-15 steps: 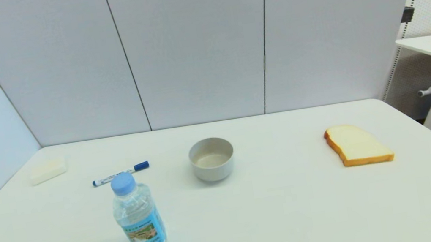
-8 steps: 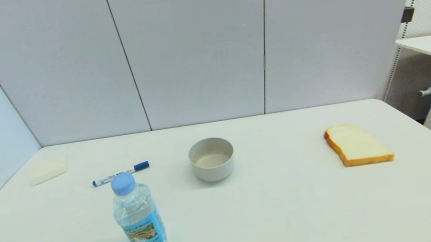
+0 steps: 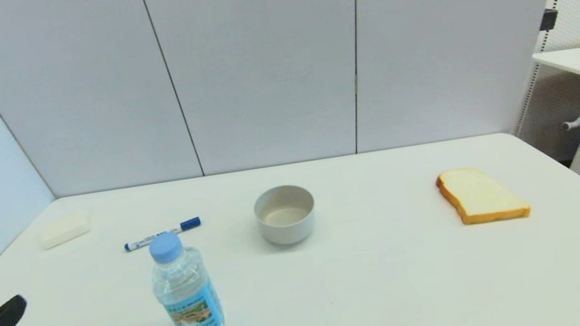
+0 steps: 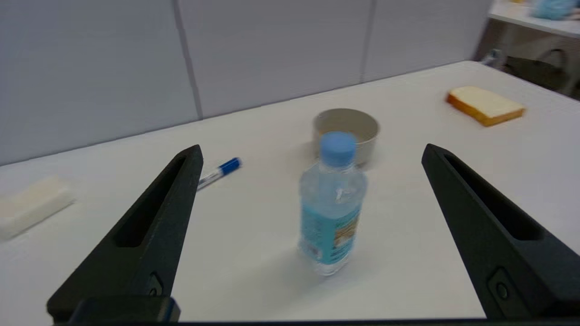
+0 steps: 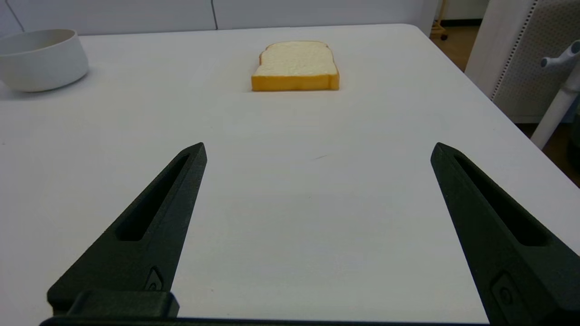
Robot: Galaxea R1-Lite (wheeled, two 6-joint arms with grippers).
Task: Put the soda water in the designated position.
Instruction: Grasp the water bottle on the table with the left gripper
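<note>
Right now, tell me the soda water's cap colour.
Light blue; the soda water cap shows best in the head view.

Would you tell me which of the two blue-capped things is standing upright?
The clear plastic soda water bottle, light blue cap on top; the white marker pen lies flat behind it.

Ahead of left gripper [image 4: 310, 151]: soda water [image 4: 332, 206] upright on table [image 3: 379, 299]; bowl [image 4: 346, 133] behind it, marker [image 4: 219, 172] leftward.

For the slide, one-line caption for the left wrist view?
Open left gripper lined up on the upright soda water, not touching; bowl behind it.
</note>
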